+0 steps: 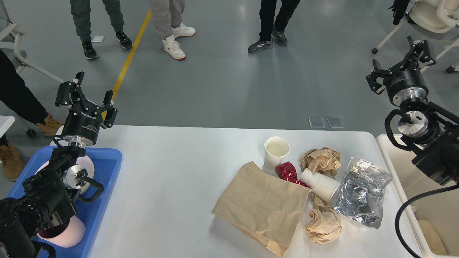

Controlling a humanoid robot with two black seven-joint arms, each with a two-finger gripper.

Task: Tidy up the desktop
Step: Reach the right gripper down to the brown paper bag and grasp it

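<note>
At the far left a blue tray (107, 161) lies on the desktop (172, 172), holding a pink cup (68, 233) partly hidden behind my left arm; the left gripper (86, 94) is raised over the desktop's far-left corner, fingers spread apart and holding nothing; the desktop itself fills the middle of the view, otherwise bare on its left half; right of centre a flat brown paper bag (261, 204) lies nearest me; just behind it an upright white paper cup (276, 152) stands beside a red foil wrapper (287, 172); a tipped white cup (321, 184) touches the wrapper; one crumpled brown paper (321, 160) lies behind it, another (322, 225) in front; silver foil (362, 191) lies near the right edge; a cream bin (387, 157) stands beside the desktop; the right gripper (401, 66) is raised over the floor, released and empty.
</note>
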